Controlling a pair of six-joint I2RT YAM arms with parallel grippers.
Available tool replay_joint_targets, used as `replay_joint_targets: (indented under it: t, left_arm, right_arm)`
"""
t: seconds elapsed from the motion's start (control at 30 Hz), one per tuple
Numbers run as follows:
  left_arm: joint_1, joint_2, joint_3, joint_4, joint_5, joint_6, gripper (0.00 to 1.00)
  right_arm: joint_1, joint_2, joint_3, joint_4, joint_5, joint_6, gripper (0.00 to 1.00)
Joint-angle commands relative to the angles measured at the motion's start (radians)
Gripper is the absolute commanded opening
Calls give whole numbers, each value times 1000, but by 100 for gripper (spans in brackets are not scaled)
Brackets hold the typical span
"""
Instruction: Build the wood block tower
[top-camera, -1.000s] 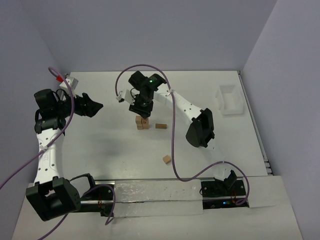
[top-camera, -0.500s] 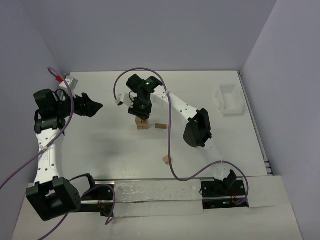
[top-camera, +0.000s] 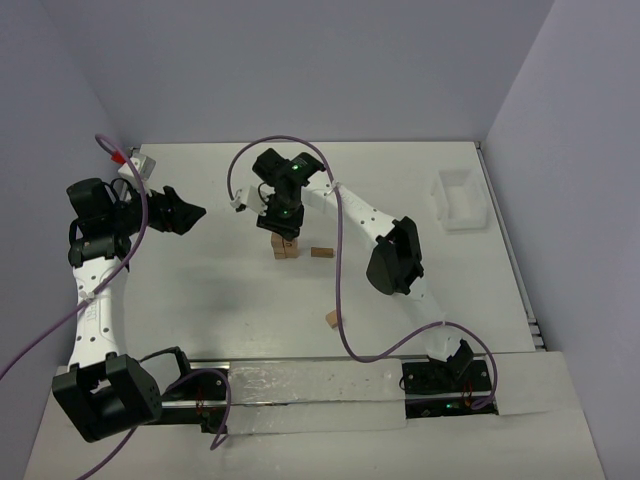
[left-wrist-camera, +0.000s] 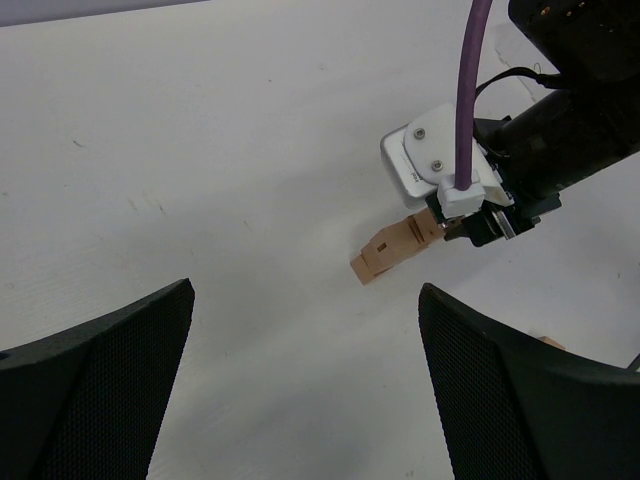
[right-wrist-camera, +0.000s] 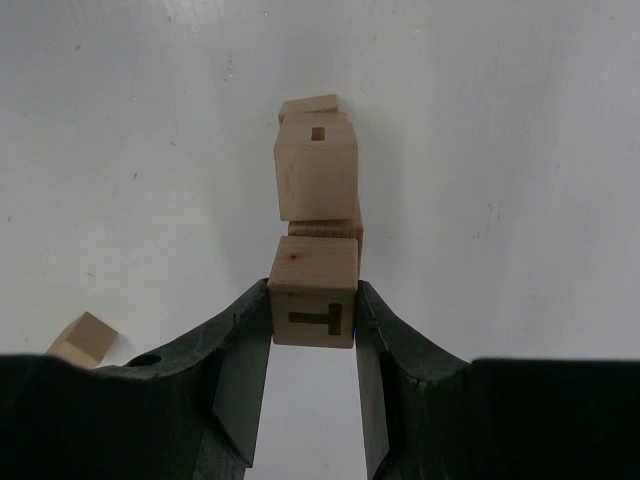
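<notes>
Placement: right gripper (right-wrist-camera: 312, 312) clamped on a wood block (right-wrist-camera: 313, 290) at the tower (right-wrist-camera: 318, 180) top.
Block is in line with the tower's upright axis; seating unclear. The left gripper (top-camera: 195, 215), jaws apart, is well left of the tower.

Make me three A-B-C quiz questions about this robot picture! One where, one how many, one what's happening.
1. Where is the tray? A) far right B) near left C) middle
2. How many loose blocks lie away from the tower? A) none B) two C) five
3. The right gripper is: A) wide open B) hidden C) shut on a block
Answers: 1 A, it sits by the right edge. 2 B, the top view shows one beside the tower, one nearer the front. 3 C, it squeezes a block from both sides.
</notes>
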Motion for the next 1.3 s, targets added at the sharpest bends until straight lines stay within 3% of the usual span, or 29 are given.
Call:
replay_joint_targets:
  t: [0.0,0.47,0.77,0.9,1.13,1.2,1.27]
  left_arm:
    - [10,2,5,52,31,1,99]
    - [11,5,5,52,37,7,99]
    - [13,3,12,47,39,12,99]
    - [22,-15,23,33,74,34,99]
    - [24,-45,87,-66,152,146,99]
    - [-14,-48,111,-96,139,174,99]
    - [-134,-52,132,-145,37,206,98]
  right_arm:
    - [7,0,52,-16,0,-21,27]
    - [8,4,59,-14,1,-18,61]
    - [11,-37,66,-7,-3,-3,69]
    - [10,-162,21,34,-20,35,74]
    - [-76,-498,-200,178,-117,112,98]
    - [-162,-584,-232,191,-183,161,100]
    - [-271,-660,-292,221,-238,232,100]
